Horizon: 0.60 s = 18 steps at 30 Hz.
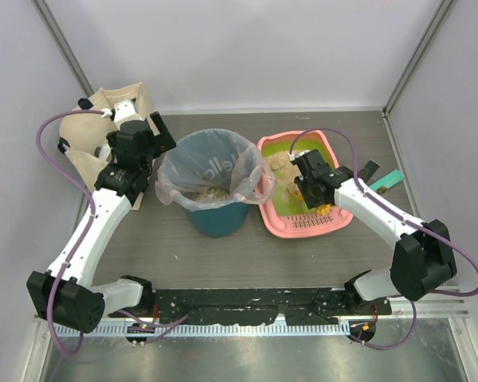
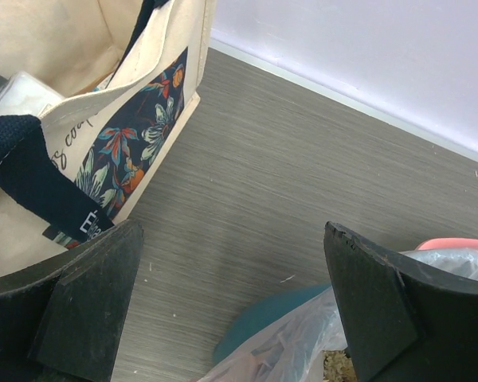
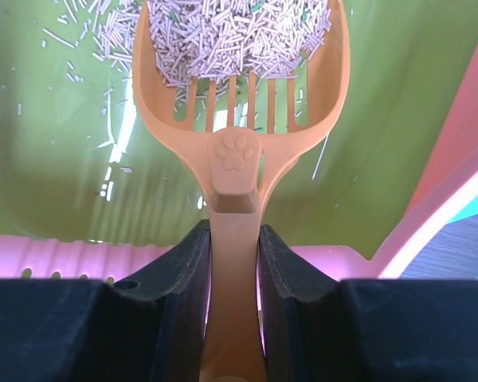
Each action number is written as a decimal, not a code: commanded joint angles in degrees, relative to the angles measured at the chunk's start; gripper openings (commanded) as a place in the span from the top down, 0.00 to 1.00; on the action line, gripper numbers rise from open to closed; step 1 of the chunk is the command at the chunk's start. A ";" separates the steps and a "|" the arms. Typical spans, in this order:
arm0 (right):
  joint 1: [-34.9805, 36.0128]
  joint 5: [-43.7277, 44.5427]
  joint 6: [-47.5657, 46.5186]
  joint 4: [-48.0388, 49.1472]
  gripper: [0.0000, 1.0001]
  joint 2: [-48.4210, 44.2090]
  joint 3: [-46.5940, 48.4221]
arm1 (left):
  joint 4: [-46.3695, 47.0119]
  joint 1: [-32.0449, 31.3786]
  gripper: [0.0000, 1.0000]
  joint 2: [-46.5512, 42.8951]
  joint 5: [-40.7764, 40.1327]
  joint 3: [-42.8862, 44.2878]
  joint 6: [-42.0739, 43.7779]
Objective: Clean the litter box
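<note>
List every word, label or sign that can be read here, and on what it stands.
"ello": clear bag in the teal bin, start unclear.
"s co": cursive on the tote bag, cut off.
Paw print, no words: scoop handle.
White mark on the strap: unreadable.
</note>
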 commanded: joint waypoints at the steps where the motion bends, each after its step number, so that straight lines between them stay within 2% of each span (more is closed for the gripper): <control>1: 0.35 3.21 -3.05 -1.78 0.99 -0.69 0.31 | 2.72 0.13 0.00 -0.77 -1.20 -0.26 -0.40; 4: 0.35 3.57 -2.26 -4.95 0.99 2.31 4.16 | 2.54 0.04 0.01 -0.50 -0.93 -0.09 -0.49; 9: 0.35 2.42 -2.08 -1.70 0.99 0.01 7.43 | 2.37 0.04 0.00 -0.50 -1.02 -0.88 -1.28; 13: 0.35 3.56 -1.21 -1.53 0.99 2.65 1.90 | 2.63 0.04 0.00 -0.86 -1.02 -1.85 -2.42; 15: 0.35 4.53 -0.59 1.09 0.99 0.56 -1.97 | 2.19 0.04 0.00 -0.94 -1.11 -1.85 -2.33; 18: 0.35 6.11 0.72 9.96 0.99 -6.12 -8.56 | 2.10 0.04 0.00 -1.21 -1.20 -2.28 -2.25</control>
